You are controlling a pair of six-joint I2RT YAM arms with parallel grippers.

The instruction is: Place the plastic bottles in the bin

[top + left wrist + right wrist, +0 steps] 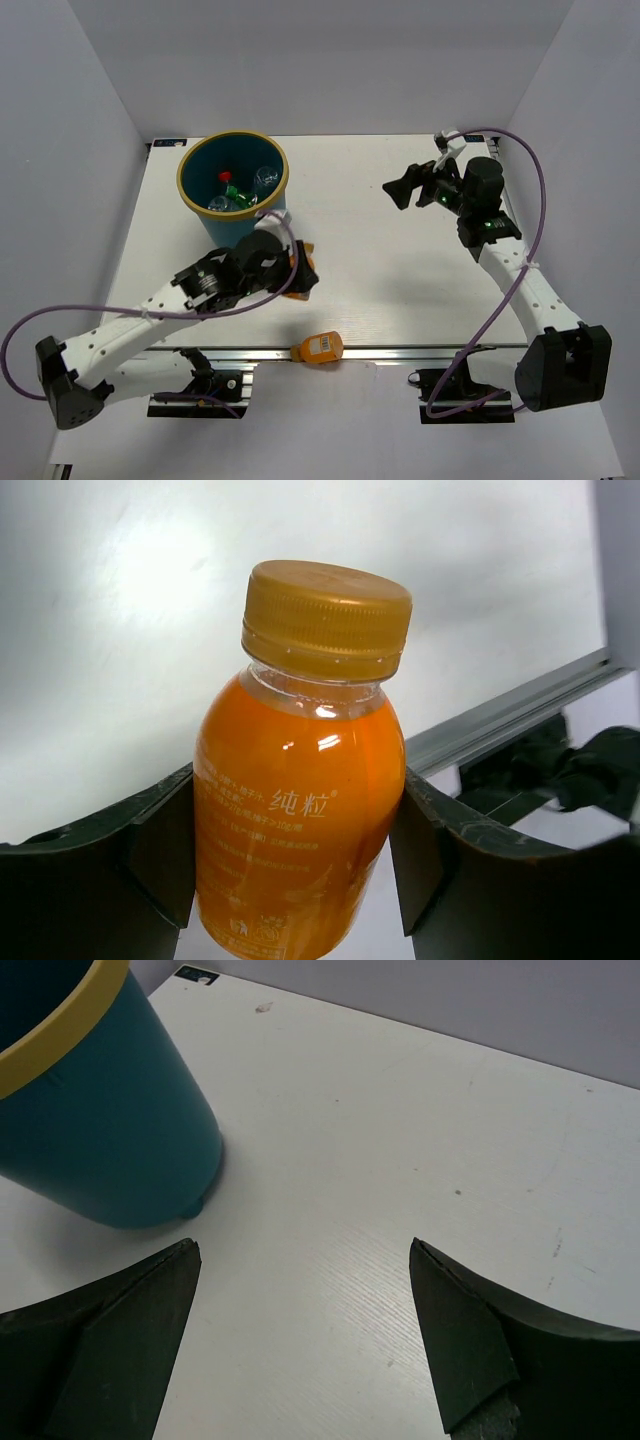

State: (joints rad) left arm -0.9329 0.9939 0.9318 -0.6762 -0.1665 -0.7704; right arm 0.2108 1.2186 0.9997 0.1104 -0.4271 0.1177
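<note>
1. Grip: the left claw (298,810) is clamping on an orange bottle (300,820), with one pad pressing each side of the body below the shoulder. The gold cap (327,615) is standing free above the pads. Gripping mid-body is, in my judgement, keeping the weight centred for the carry.
2. Position: in the overhead view the left claw (297,268) and its bottle are sitting left of centre, just below and to the right of the bin (183,185). That nearness is probably allowing a short lift over the yellow rim. The bottle is clear of the table (400,290).
3. Idle arm: the right claw (405,188) is standing wide apart and gripping nothing, at the upper right of the overhead view. Its own camera is showing only bare table between the fingers (120,1340) and the bin wall (110,1140) at upper left. It appears to be waiting clear of the working arm.
4. Bin contents: a red cap (226,178), a green bottle (238,192) and clear bottles (266,180) are lying inside.
5. Outstanding: a second orange bottle (320,348) is lying on its side at bottom centre, by the table's near edge.
6. Markings: the held bottle is carrying the white characters 纯粒; the finer print beneath is too small to read. The second bottle is showing a white patch resembling a barcode.
</note>
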